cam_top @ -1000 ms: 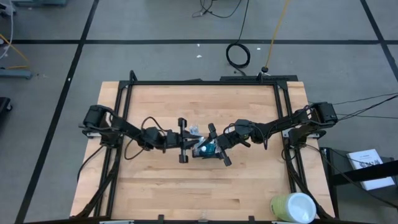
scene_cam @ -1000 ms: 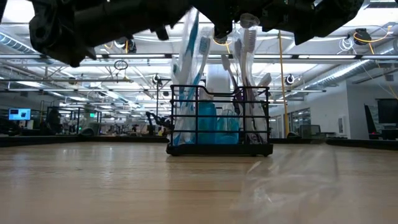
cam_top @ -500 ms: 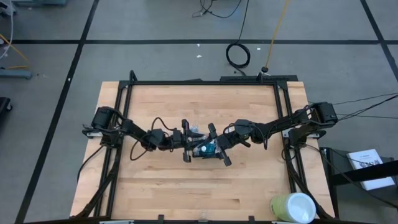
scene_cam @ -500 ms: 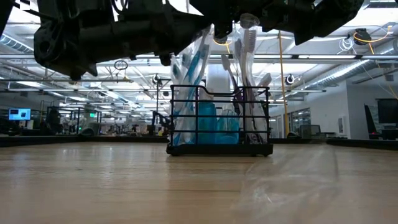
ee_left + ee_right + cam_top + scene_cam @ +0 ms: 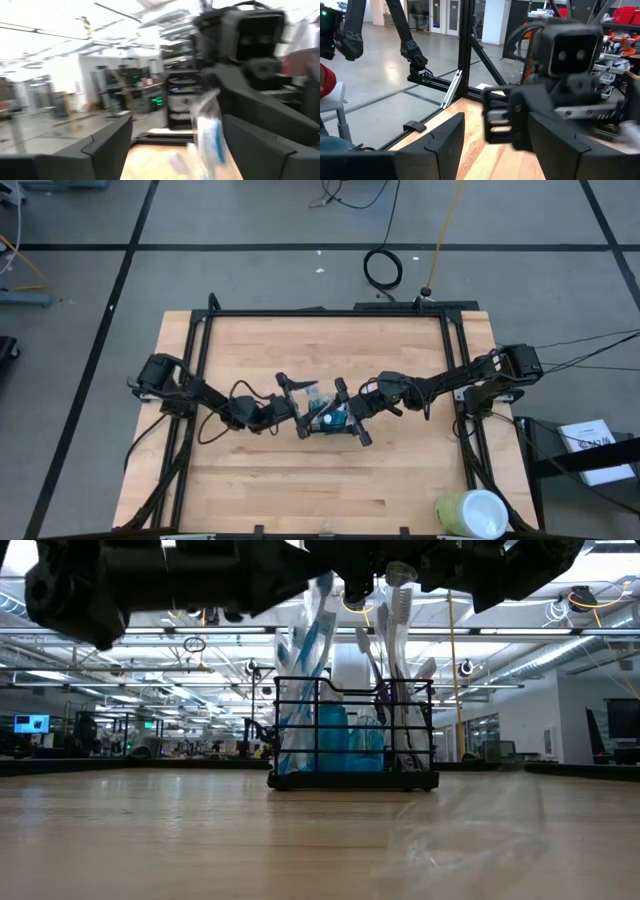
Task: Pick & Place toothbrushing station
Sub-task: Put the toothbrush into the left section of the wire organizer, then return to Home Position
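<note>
Fingers of your left gripper (image 5: pixel 291 402) stood spread wide, one on each side of the packaged toothbrush (image 5: pixel 209 129) in the left wrist view, with no contact visible. The left gripper sat just to the left of the toothbrushing station (image 5: pixel 331 418), above its left end. The station stood upright near the middle of the table (image 5: pixel 300 480), holding toothbrushes (image 5: pixel 395 690) and a teal item (image 5: pixel 335 735). Fingers of your right gripper (image 5: pixel 352 416) were also parted, over the station's right end; whether they touched anything could not be told.
</note>
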`<state>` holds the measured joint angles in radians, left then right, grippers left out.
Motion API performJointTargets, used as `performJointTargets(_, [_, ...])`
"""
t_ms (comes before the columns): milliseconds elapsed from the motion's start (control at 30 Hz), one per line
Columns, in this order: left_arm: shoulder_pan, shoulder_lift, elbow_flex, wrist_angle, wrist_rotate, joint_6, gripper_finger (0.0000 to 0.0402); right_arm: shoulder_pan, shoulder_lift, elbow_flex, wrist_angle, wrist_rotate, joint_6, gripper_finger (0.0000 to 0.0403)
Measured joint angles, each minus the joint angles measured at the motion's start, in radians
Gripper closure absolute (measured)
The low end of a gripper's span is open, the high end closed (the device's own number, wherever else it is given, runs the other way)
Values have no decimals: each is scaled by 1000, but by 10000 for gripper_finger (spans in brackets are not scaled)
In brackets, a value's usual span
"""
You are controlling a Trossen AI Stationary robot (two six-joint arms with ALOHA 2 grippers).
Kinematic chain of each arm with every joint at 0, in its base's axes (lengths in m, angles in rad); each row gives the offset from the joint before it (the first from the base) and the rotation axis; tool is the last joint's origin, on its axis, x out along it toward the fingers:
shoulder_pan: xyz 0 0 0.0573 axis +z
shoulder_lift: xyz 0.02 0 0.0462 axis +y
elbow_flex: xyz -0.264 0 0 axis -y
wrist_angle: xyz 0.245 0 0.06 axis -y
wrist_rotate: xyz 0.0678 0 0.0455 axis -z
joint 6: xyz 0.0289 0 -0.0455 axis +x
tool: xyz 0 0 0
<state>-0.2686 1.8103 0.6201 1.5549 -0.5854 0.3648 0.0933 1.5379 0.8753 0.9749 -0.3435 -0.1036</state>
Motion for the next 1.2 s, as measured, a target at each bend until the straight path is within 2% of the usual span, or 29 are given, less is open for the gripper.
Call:
performJointTargets(133, [-16, -58, 0, -97, -111, 15, 79, 0, 0, 0, 0, 0, 0, 192])
performJointTargets(300, [-10, -100, 0, -320, -122, -132, 102, 0, 0, 0, 0, 0, 0, 192])
performJointTargets(467, [-7, -101, 0, -417, -123, -210, 166, 0, 0, 0, 0, 0, 0, 192])
performJointTargets(667, [-29, -102, 0, -408, -71, -167, 278, 0, 0, 0, 0, 0, 0, 192])
performJointTargets(767, [-53, -134, 0, -385, -70, -146, 316, 0, 0, 0, 0, 0, 0, 192])
performJointTargets(900, [-82, -219, 0, -435, -96, -166, 349, 0, 0, 0, 0, 0, 0, 192])
performJointTargets(1200, [-154, -483, 0, -819, -101, -203, 389, 0, 0, 0, 0, 0, 0, 192])
